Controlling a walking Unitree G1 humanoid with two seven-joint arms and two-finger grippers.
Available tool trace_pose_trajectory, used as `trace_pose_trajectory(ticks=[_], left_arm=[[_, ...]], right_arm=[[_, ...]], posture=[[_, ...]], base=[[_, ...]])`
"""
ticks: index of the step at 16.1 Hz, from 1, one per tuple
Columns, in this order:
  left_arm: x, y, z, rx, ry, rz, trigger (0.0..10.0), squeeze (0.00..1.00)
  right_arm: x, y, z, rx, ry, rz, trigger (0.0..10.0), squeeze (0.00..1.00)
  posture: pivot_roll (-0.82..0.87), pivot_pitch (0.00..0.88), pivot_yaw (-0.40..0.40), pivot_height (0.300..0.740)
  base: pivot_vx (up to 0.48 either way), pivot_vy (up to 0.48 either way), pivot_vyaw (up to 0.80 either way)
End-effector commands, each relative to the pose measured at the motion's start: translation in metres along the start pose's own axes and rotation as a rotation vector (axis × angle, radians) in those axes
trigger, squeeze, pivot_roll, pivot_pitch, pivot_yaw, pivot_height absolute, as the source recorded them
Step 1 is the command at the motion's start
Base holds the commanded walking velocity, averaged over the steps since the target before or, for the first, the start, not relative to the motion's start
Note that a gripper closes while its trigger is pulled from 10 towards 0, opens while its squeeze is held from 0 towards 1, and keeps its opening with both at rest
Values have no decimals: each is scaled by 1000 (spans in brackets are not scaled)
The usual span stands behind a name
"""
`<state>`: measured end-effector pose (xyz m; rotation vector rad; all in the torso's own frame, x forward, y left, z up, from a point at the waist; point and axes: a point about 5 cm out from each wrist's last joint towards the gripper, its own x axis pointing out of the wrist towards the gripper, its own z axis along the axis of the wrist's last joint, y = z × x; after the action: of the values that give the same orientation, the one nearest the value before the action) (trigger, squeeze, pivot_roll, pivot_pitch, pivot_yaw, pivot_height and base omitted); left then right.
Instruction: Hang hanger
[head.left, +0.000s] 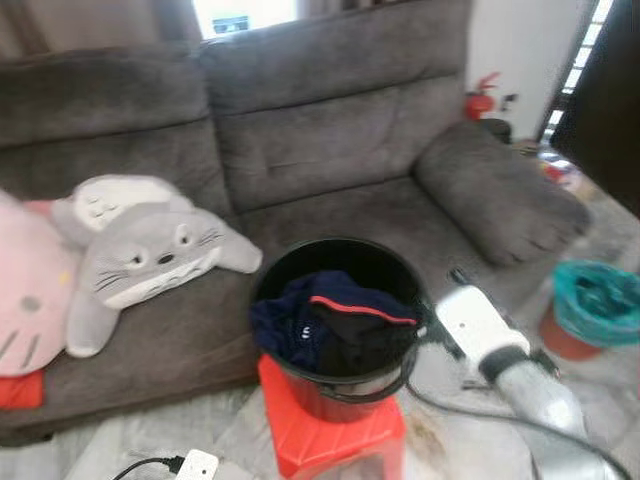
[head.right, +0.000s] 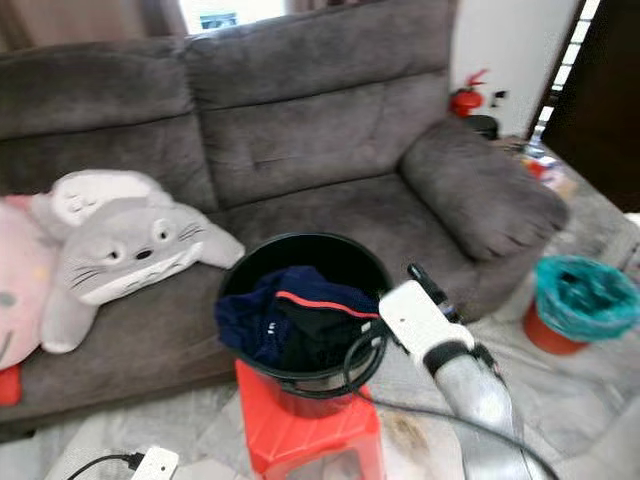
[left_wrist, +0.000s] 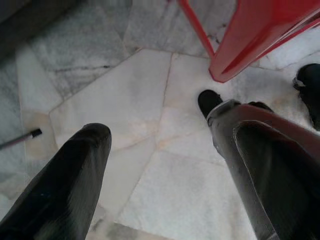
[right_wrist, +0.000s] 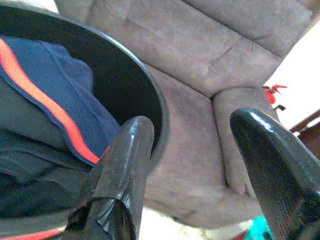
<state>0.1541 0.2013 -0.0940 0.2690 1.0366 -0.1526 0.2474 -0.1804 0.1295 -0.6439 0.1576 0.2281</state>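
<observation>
A black bucket (head.left: 300, 252) stands on a red plastic stool (head.left: 330, 435) in front of the sofa. It holds dark navy clothes with a red stripe (head.left: 335, 318). My right gripper (right_wrist: 195, 122) is open just beside the bucket's right rim (right_wrist: 150, 95), with nothing between its fingers; one finger (right_wrist: 127, 155) sits close against the rim. The right arm's white wrist (head.left: 475, 325) reaches in from the lower right. My left gripper (left_wrist: 152, 117) hangs open over the marble floor near a leg of the stool (left_wrist: 240, 35).
A grey sofa (head.left: 330, 130) fills the background, with a grey plush (head.left: 150, 250) and a pink plush (head.left: 25, 290) on its left. A red bin with a teal liner (head.left: 595, 305) stands on the right. A power strip (head.left: 195, 465) and a cable lie on the floor.
</observation>
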Motion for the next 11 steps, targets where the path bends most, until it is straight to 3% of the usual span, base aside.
trace_pose_trajectory(ticks=[1,3,4,8,9,10,11], left_arm=[[-1,3,-3,2,13,3,10000,0],[-1,3,-2,-3,10,2,10000,0],[-1,4,-3,2,12,1,10000,0],[-1,4,-3,16,12,3,10000,0],[-1,4,-3,17,11,3,10000,0],[-1,4,-3,19,10,2,10000,0],[-1,4,-3,20,10,1,10000,0]], right_arm=[[5,4,1,6,0,30,10000,0],[8,12,-4,-12,27,90,10000,0],[9,15,-7,-23,29,127,10000,1000],[14,18,-12,-58,39,169,10000,1000],[14,23,-12,-61,35,205,10000,329],[14,24,-12,-61,31,212,10000,0],[14,24,-12,-61,30,212,10000,0]], posture=[[-297,0,76,740],[-293,0,78,740],[-295,0,84,740],[-299,0,90,740],[-297,0,91,740],[-297,0,91,740],[-297,0,92,740]], base=[[0,0,0],[0,0,0],[0,0,0],[0,0,0],[0,0,0],[0,0,0],[0,0,0]])
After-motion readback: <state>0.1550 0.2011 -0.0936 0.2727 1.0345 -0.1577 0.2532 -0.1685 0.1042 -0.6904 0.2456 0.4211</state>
